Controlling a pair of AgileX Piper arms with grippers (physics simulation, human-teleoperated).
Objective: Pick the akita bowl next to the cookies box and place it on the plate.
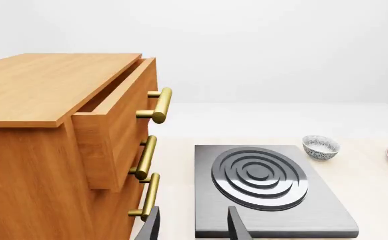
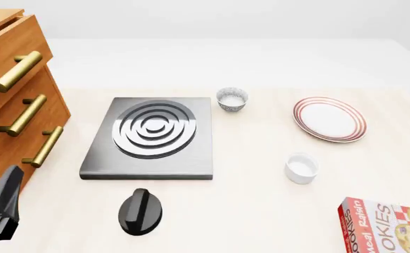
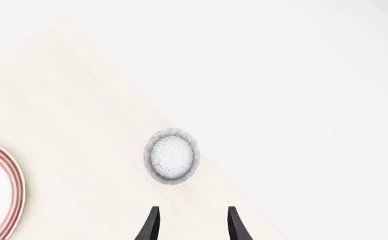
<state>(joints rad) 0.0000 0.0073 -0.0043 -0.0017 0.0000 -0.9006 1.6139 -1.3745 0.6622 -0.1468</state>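
The right gripper (image 3: 192, 210) hangs with its fingers spread wide and empty. Just ahead, the akita bowl (image 3: 172, 155) sits upright near the table's edge. It is best to lower straight down so one finger goes inside the rim and one outside, pinch gently, then lift clear toward the plate (image 3: 17, 187).

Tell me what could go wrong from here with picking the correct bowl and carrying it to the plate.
1. Wrong bowl: the bowl by the slab looks like the target but stands far from the cookies box, so it may be taken by mistake.
2. The bowl near the edge, ahead of the open right gripper, sits close to the table's border; a nudge might push it off.
3. The white cup stands nearer the box and could be confused for a bowl.
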